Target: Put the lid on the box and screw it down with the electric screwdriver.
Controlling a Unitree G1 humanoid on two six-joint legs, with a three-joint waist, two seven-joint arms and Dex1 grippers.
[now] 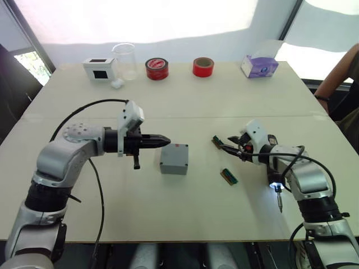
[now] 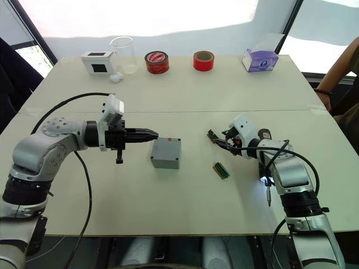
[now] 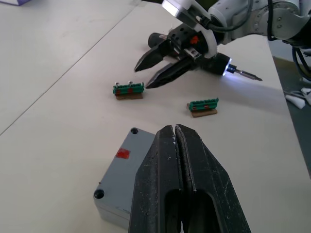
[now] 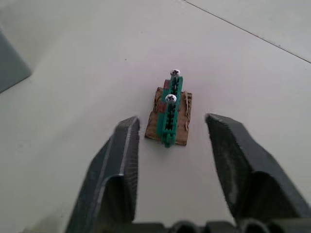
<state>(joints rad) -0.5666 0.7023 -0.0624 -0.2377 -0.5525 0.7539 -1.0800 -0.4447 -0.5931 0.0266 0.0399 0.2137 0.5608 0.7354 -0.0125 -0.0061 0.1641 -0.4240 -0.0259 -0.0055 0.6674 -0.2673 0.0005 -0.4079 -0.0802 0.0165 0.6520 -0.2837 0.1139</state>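
Note:
The grey box (image 1: 173, 167) stands mid-table with the lid (image 3: 122, 167) lying flat on top; corner screw holes and a red mark show on it. My left gripper (image 1: 167, 138) is shut and empty, its tip just above the box's left edge. My right gripper (image 4: 171, 120) is open, its fingers on either side of the near end of a green screw strip (image 4: 170, 104) that holds two screws. The electric screwdriver (image 1: 274, 178) runs along my right forearm with its tip light on and its bit (image 1: 280, 204) pointing at the near edge. Whether it rests on the table is unclear.
A second green strip (image 1: 229, 176) lies between the box and my right arm. Along the far edge stand a white box with a black window (image 1: 100, 69), a clear beaker (image 1: 124, 60), two red tape rolls (image 1: 157, 69), and a purple tissue box (image 1: 259, 65). A person's arm (image 1: 336, 75) is at the far right.

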